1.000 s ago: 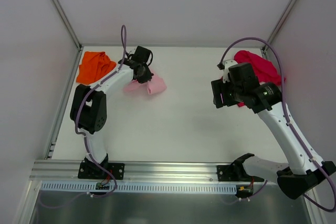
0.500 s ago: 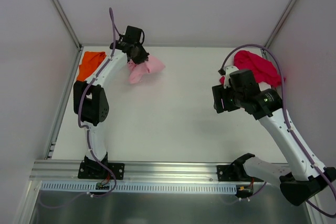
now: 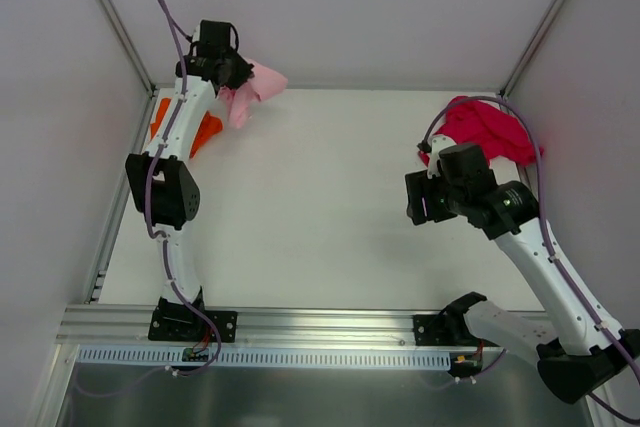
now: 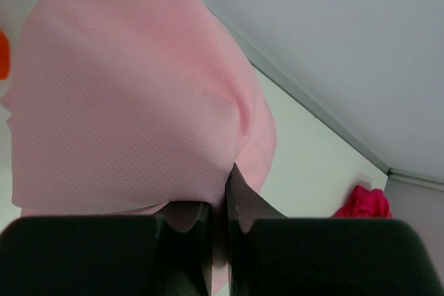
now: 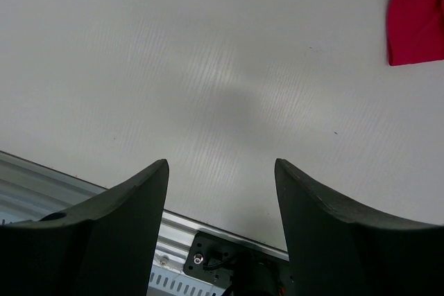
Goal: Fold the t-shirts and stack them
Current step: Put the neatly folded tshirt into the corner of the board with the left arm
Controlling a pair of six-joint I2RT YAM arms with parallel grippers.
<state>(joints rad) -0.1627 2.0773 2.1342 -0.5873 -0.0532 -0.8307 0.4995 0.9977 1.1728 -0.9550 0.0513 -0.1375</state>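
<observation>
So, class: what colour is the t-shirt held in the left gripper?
Light pink t-shirt; the left wrist view shows it best.

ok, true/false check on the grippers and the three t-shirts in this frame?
1. The left gripper is shut on the pink t-shirt. True.
2. The right gripper holds the red t-shirt. False: it is open and empty over the table; the red t-shirt lies apart, at the far right.
3. The pink t-shirt lies flat on the table. False: it hangs bunched from the left gripper.
4. The orange t-shirt lies at the far left. True.
</observation>
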